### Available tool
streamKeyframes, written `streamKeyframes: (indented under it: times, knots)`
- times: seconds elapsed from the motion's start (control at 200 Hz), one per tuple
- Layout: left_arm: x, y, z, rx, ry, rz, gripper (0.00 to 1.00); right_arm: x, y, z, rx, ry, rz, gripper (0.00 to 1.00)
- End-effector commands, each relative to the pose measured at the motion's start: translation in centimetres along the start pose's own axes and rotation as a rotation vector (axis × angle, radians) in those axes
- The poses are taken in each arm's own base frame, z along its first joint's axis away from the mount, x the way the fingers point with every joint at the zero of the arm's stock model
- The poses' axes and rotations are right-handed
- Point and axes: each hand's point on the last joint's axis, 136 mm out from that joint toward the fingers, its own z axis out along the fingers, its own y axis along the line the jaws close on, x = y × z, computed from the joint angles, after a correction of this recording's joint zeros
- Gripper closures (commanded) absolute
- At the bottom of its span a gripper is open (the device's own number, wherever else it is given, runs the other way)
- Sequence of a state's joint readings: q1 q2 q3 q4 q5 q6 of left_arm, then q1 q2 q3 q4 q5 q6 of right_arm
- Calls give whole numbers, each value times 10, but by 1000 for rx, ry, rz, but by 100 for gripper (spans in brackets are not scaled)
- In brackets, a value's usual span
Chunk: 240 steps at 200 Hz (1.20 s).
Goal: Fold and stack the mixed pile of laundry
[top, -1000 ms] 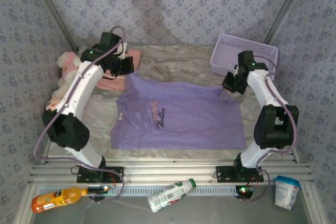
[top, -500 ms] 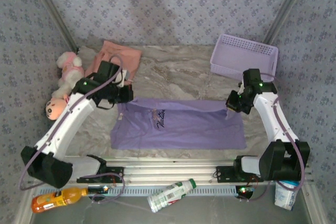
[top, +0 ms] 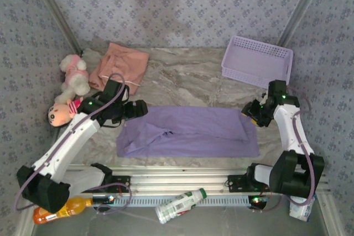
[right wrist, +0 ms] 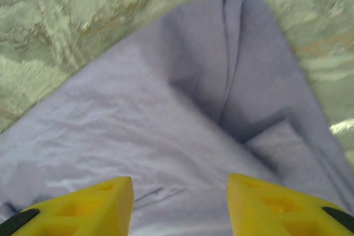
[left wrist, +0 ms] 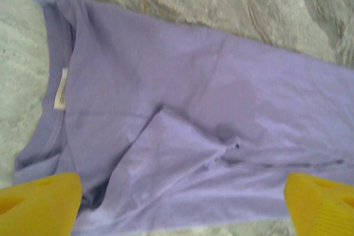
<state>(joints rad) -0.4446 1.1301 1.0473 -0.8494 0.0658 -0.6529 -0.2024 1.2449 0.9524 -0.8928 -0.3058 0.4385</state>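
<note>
Top external view: we judged the lavender shirt [top: 199, 131] limp, light, best pinched at corners; left gripper [top: 141, 108] and right gripper [top: 249, 113] stood spread.

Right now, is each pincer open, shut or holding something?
Left pincer: open, holding nothing, above the shirt.
Right pincer: open, holding nothing, above the shirt.

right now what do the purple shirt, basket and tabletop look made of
Shirt: soft matte knit cloth, probably cotton jersey; it wrinkles, folds over itself and carries a sewn neck label. Basket: stiff moulded plastic, judging by its open mesh walls. Tabletop: marble-like veined pattern; stone, laminate or printed cover, I cannot tell.
</note>
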Motion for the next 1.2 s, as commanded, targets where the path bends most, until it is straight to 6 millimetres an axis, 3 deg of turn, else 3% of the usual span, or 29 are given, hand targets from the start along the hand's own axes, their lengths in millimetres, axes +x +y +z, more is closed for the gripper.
streamKeyframes:
  times: [0.0,0.11,0.22,0.43,0.61,0.695,0.904,0.999,1.039,1.129,1.194]
  knots:
    - [-29,-7,35,6,-72,-51,18,-23,-14,20,24,-27,42,60]
    - [-30,-5,70,-20,-41,-97,47,-37,-21,39,34,-14,57,66]
    - [-14,9,92,-77,25,-128,57,-47,-25,58,54,1,38,69]
    - [22,35,105,-142,114,-134,56,-54,-32,86,94,41,24,68]
    - [34,58,115,-230,144,-127,56,-70,-29,99,106,50,8,69]
    - [36,68,122,-269,154,-131,56,-73,-24,99,87,62,19,81]
    - [41,98,140,-380,209,-113,58,-96,-14,83,30,10,86,100]
    - [41,103,144,-415,238,-79,58,-112,-25,87,12,9,187,99]
    - [41,103,146,-422,250,-66,59,-130,-26,86,-22,-3,245,98]
    - [40,104,146,-437,264,-45,58,-146,-34,104,-92,51,362,88]
    - [35,101,144,-437,265,-32,56,-152,-29,109,-142,68,367,81]
